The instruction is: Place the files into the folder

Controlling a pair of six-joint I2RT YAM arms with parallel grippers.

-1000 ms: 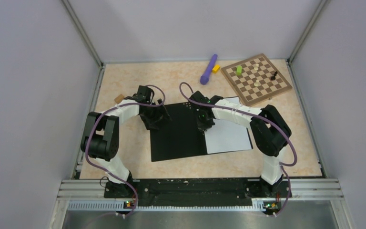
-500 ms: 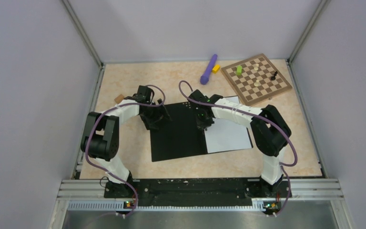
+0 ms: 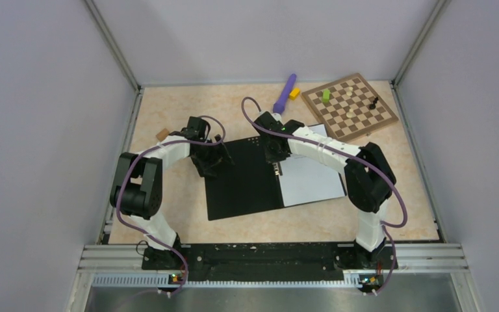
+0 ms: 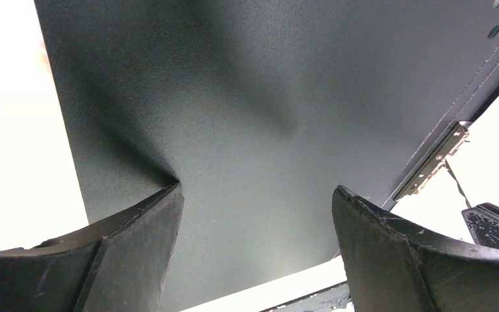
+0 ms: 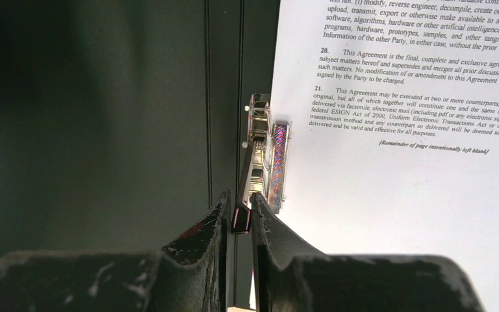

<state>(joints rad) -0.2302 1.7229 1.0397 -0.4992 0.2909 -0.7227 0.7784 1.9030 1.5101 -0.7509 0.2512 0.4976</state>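
The folder (image 3: pixel 243 185) lies open in the middle of the table, black inner faces up. The files (image 3: pixel 313 182), white printed sheets, lie on its right half. Along the spine sits a metal clip (image 5: pixel 258 140) at the sheets' left edge (image 5: pixel 396 182). My right gripper (image 5: pixel 239 198) is shut on the clip's lever tip, just above the spine (image 3: pixel 277 170). My left gripper (image 4: pixel 256 188) is open, its fingers spread low over the folder's left face (image 4: pixel 247 97), near that face's far left corner (image 3: pixel 212 162).
A brown chessboard (image 3: pixel 349 107) with a few pieces stands at the far right. A purple object (image 3: pixel 284 94) and a yellow block (image 3: pixel 294 93) lie beside it. A small brown block (image 3: pixel 162 134) sits at the far left. Walls close in three sides.
My right gripper has drawn back toward the far side and slightly left along the spine, still gripping the clip's lever. The left arm has not moved.
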